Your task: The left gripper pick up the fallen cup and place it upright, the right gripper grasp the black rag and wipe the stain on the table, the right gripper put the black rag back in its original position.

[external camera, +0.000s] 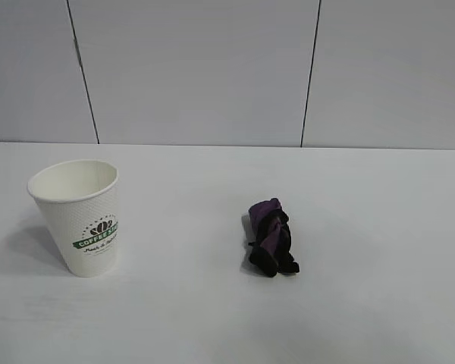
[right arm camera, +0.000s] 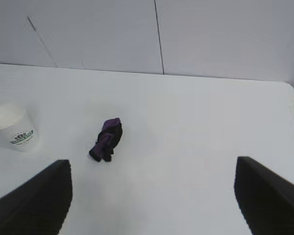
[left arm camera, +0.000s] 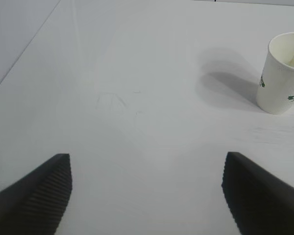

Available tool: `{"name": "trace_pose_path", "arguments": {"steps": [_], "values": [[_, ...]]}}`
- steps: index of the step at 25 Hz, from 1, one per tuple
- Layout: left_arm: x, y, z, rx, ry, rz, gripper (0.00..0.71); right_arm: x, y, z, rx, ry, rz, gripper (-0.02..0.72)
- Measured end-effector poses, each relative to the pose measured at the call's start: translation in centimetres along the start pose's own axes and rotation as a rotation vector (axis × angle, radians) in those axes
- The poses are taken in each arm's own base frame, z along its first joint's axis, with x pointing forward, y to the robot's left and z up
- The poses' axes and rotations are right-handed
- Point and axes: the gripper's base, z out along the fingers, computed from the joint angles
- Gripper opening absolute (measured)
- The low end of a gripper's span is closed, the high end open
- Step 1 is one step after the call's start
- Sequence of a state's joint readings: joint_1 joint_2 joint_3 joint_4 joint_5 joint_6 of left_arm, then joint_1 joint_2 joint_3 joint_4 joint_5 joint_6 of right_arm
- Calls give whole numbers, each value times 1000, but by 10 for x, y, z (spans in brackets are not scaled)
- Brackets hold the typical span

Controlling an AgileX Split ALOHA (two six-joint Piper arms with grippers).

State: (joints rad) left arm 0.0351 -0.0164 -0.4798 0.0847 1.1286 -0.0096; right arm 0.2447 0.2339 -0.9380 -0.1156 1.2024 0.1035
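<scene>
Both grippers spread, black rag (right arm camera: 106, 140) well beyond right fingers (right arm camera: 36, 203)

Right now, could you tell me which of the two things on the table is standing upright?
The white paper cup, mouth up at the left; the black rag lies bunched flat on the table.

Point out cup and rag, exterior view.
cup (external camera: 83, 227), exterior view, on its side wall near the green logo.
black rag (external camera: 271, 239), exterior view, middle of the bunched cloth.
</scene>
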Motion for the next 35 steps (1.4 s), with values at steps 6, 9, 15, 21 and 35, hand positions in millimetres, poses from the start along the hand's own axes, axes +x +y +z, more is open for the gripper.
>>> {"name": "trace_pose_path", "arguments": {"steps": [6, 9, 15, 21, 35], "values": [[0, 0, 0, 1, 0, 0, 603, 57, 2, 19, 82, -26, 33, 622], [0, 0, 0, 1, 0, 0, 603, 75, 3, 30, 119, -19, 50, 622], [0, 0, 0, 1, 0, 0, 603, 95, 5, 54, 206, 60, 91, 622], [0, 0, 0, 1, 0, 0, 603, 101, 5, 60, 217, 96, 69, 622], [0, 0, 0, 1, 0, 0, 603, 102, 6, 60, 215, 97, 65, 622]]}}
